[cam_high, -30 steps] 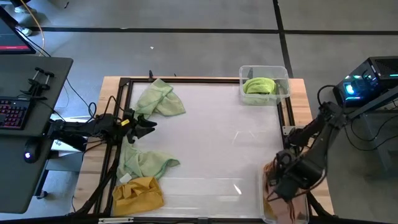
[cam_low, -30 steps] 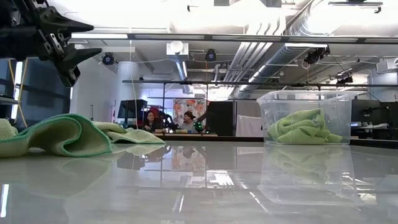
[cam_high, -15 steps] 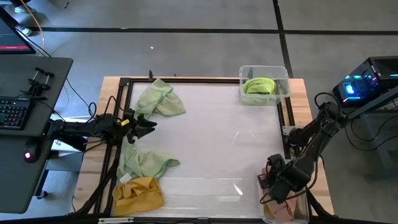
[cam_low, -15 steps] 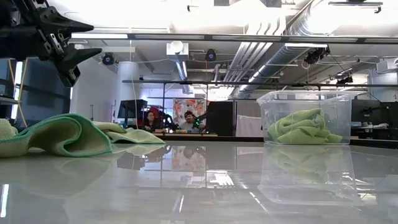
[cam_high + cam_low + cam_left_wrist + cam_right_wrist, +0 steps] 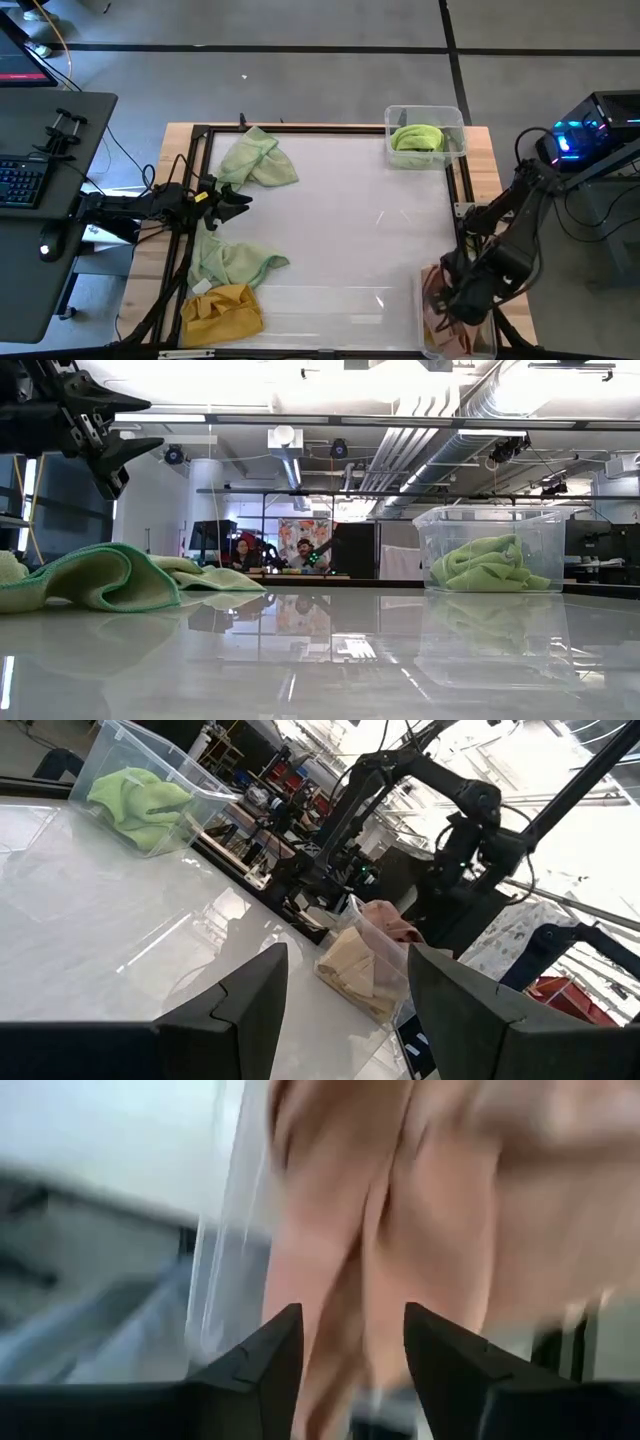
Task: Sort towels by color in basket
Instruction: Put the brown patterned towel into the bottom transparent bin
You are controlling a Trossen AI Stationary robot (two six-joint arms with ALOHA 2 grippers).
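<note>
Two pale green towels (image 5: 258, 160) (image 5: 236, 262) and a mustard yellow towel (image 5: 222, 311) lie flat on the table's left side. A bright green towel (image 5: 417, 138) sits in the clear bin (image 5: 455, 118) at the far right. Pink and peach towels (image 5: 437, 305) lie in a second clear bin (image 5: 425, 340) at the near right. My left gripper (image 5: 238, 200) (image 5: 345, 960) hovers open above the table's left side, between the two pale green towels. My right gripper (image 5: 350, 1315) points down into the near-right bin, open, with pink towel (image 5: 420, 1200) close ahead of its fingers. My right gripper stands with its fingers apart, pointing down from above at the pink towel's folds (image 5: 340, 1220) in the near-right bin. I cannot tell whether the fingertips touch the cloth. My left gripper touches nothing.
A dark frame (image 5: 300, 128) runs around the white table top. A desk with a keyboard (image 5: 25, 185) stands beyond the left edge. The white middle of the table (image 5: 350, 230) is bare. In the low view people sit far off in the room behind (image 5: 270, 552).
My right arm has shifted a little over the near-right bin, swinging left toward the table's middle and coming back. The pink towel still stands high at the gripper by the bin's left wall.
</note>
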